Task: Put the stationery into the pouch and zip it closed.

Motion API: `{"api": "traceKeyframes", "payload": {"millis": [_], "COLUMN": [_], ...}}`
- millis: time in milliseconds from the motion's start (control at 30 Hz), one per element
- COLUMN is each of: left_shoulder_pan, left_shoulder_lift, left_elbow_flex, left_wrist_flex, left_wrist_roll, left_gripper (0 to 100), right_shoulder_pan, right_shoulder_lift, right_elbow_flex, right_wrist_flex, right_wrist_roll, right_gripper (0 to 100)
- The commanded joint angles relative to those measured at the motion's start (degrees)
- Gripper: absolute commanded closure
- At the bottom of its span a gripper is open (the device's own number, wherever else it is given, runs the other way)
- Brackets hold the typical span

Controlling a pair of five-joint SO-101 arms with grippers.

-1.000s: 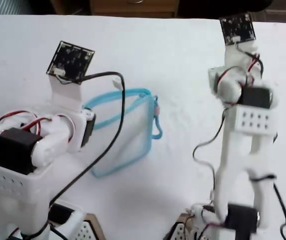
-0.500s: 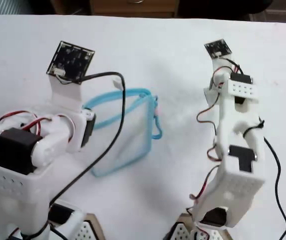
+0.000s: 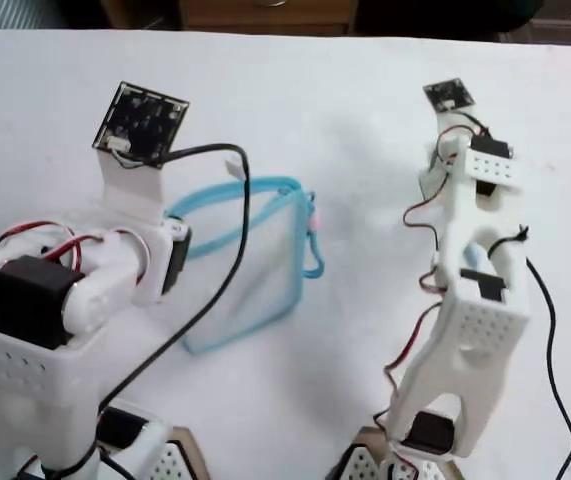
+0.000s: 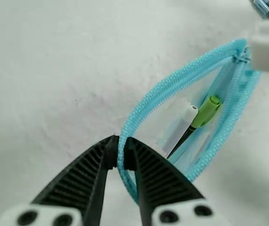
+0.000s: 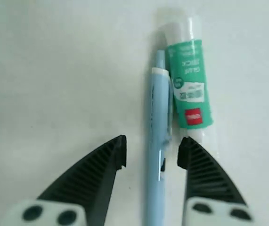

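Observation:
A clear pouch (image 3: 250,260) with a light blue zipper lies on the white table, its mouth held open. My left gripper (image 4: 120,157) is shut on the zipper edge of the pouch (image 4: 191,89). Inside the pouch lie a white marker (image 4: 179,125) and a black pen with a green cap (image 4: 201,114). My right gripper (image 5: 151,153) is open above a light blue pen (image 5: 158,136), one finger on each side of it. A green-labelled glue stick (image 5: 188,80) lies right beside that pen. In the high view the right arm (image 3: 470,300) hangs over the spot to the right of the pouch.
The left arm's body (image 3: 75,290) and its black cable (image 3: 220,270) cross over the pouch's left part. A wooden cabinet (image 3: 265,12) stands beyond the table's far edge. White table surface (image 3: 365,110) lies open between the arms.
The right arm has folded down and forward over the table to the right of the pouch. The left arm and the pouch have stayed put.

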Motion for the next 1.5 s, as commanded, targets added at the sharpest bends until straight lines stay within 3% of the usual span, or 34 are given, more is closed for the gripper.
{"api": "traceKeyframes", "payload": {"millis": [0, 333, 500, 567, 800, 967, 1167, 1300, 1467], "left_shoulder_pan": [-0.18, -0.18, -0.18, -0.18, -0.18, -0.18, -0.18, -0.18, -0.18], "left_shoulder_lift": [2.37, 2.37, 2.29, 2.2, 2.11, 2.11, 2.11, 2.11, 2.11], "left_elbow_flex": [0.48, 0.48, 0.48, 0.48, 0.31, 0.13, 0.22, 0.13, 0.13], "left_wrist_flex": [1.14, 1.05, 1.14, 1.14, 1.32, 1.32, 1.41, 1.41, 1.41], "left_wrist_roll": [-0.35, -0.35, -0.35, -0.35, -0.35, -0.35, -0.35, -0.35, -0.35], "left_gripper": [98, 98, 98, 98, 98, 98, 98, 98, 98], "right_shoulder_pan": [0.31, -0.57, -1.36, -1.36, -1.8, -2.95, -3.38, -5.23, -8.04], "right_shoulder_lift": [5.41, 21.76, 26.15, 27.21, 26.59, 24.66, 11.82, 0.66, -18.95], "right_elbow_flex": [-7.91, -31.91, -42.2, -45.54, -59.6, -76.66, -72.18, -60.57, -30.07], "right_wrist_flex": [0.48, 14.29, 21.49, 23.52, 32.04, 40.84, 40.84, 40.92, 40.84], "right_wrist_roll": [-2.11, -3.69, -3.69, -3.69, -3.78, -8.97, -23.38, -23.47, -23.47], "right_gripper": [81.1, 81.6, 99.4, 94.9, 98.3, 98.1, 98.1, 98.1, 98.1]}}
